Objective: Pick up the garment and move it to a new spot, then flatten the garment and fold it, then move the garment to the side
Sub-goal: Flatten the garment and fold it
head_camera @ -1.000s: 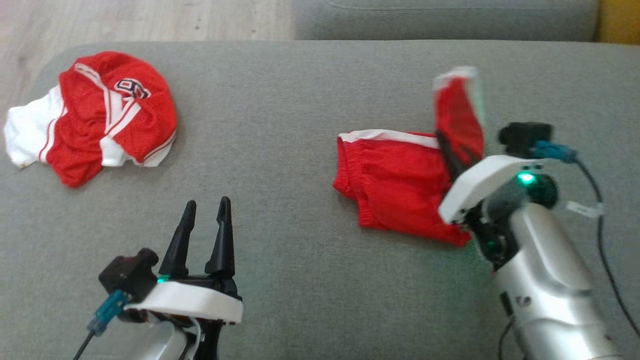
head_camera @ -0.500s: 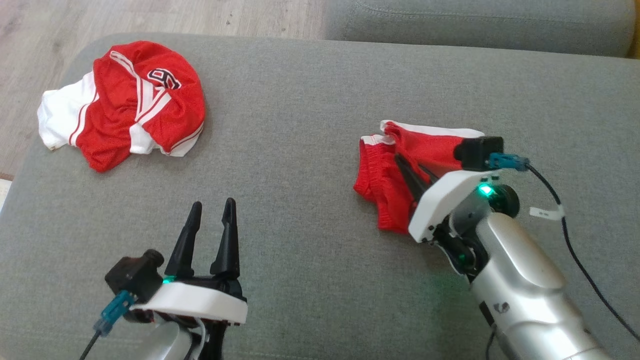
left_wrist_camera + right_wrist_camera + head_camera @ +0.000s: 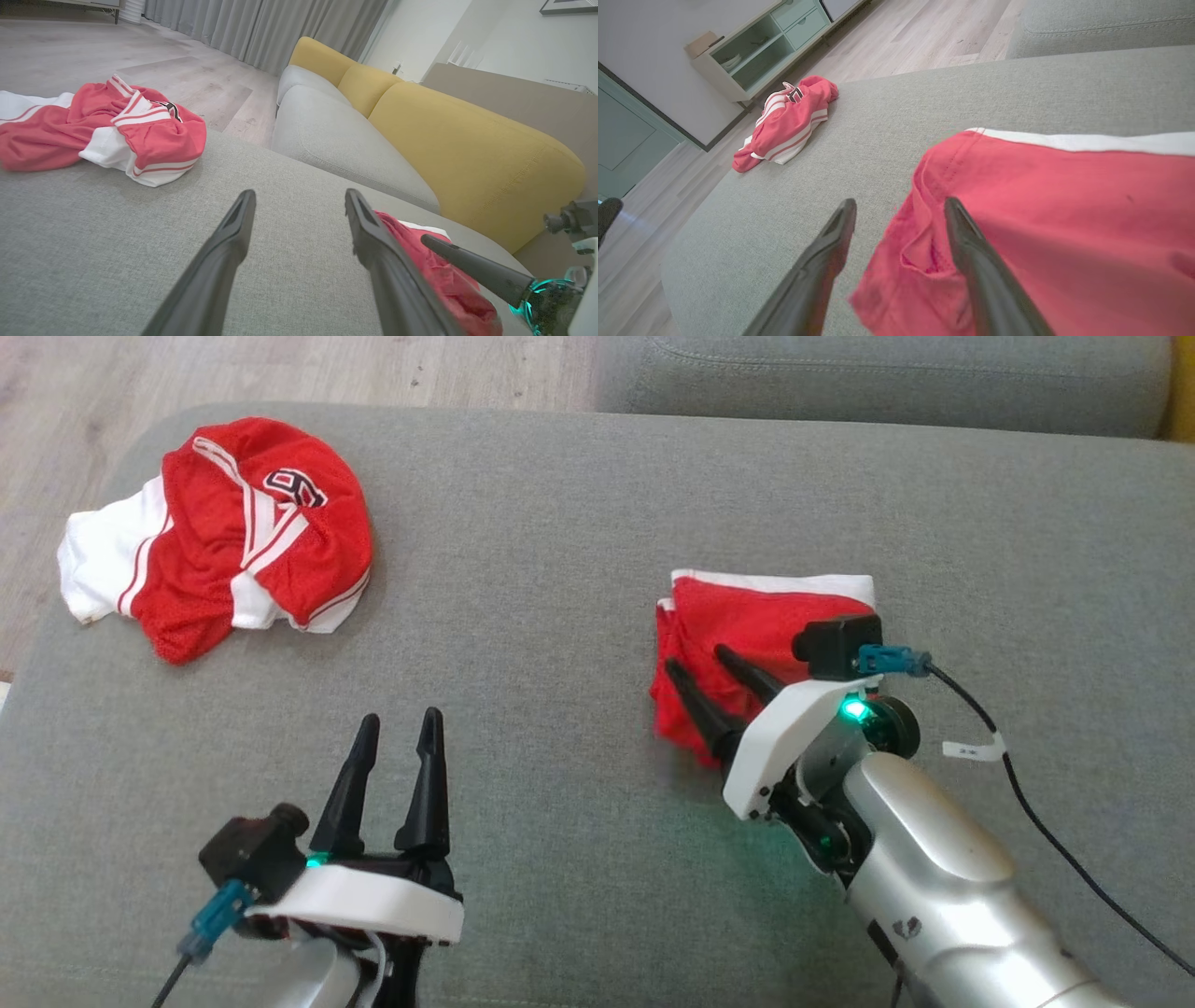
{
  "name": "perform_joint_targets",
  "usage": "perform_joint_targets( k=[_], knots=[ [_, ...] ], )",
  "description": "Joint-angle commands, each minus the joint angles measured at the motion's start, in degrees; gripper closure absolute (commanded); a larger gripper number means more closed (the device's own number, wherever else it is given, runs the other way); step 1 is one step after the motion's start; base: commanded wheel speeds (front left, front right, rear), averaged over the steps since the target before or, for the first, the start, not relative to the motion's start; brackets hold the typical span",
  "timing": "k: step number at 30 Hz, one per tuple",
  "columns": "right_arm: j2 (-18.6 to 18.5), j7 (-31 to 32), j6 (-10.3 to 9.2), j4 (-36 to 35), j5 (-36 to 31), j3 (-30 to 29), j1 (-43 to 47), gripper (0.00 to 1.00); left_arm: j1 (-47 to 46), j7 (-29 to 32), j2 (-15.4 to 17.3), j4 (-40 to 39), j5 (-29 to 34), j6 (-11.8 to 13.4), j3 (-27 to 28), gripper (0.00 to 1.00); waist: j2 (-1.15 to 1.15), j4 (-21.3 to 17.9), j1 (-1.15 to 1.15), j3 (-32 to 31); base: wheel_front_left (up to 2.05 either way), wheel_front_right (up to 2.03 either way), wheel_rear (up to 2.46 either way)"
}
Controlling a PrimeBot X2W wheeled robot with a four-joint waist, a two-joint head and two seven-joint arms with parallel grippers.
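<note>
The garment [image 3: 766, 616], red shorts with a white band along the far edge, lies folded into a compact rectangle at the right of the grey cushion [image 3: 560, 616]. My right gripper [image 3: 695, 658] is open over its left front corner, one finger above the red cloth and the other at its edge, with nothing held. The right wrist view shows the garment [image 3: 1064, 210] lying flat under the spread right gripper [image 3: 900, 202]. My left gripper [image 3: 401, 716] stands open and empty at the lower left, well clear of the cloth. From the left wrist, the open left gripper [image 3: 299, 192] points past the garment [image 3: 448, 275].
A crumpled red and white jersey [image 3: 233, 541] lies at the cushion's far left corner, near the edge above the wooden floor [image 3: 280, 364]. A second grey cushion [image 3: 887, 373] borders the far side. A yellow sofa back [image 3: 467, 154] rises beyond it.
My right gripper carried the lifted flap leftward over the shorts, lowered it and opened, letting go. The garment now lies folded in half. The camera shifted; the left gripper stayed put.
</note>
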Motion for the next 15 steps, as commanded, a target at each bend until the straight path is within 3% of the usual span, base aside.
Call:
perform_joint_targets(
  k=[1,8,15],
  knots=[
    [0.85,-0.90,0.43,-1.70,0.50,1.03,-1.97,0.00,-1.35,-0.71,0.49,-1.37,0.64,-0.10,2.24,0.00,0.00,-0.14,0.00,0.03,0.00,0.00,0.00],
    [0.85,-4.06,0.43,-3.34,1.13,0.79,-1.24,0.00,-1.06,-0.71,0.31,-1.38,0.72,0.06,2.12,0.00,0.00,-1.23,0.00,-0.25,0.00,0.00,0.00],
    [0.85,-7.32,0.43,-3.59,-3.37,-6.42,-0.28,0.00,-0.84,-0.71,0.40,-1.73,0.86,0.19,2.21,0.00,0.00,-2.42,0.00,-0.43,0.00,0.00,0.00]
  ],
)
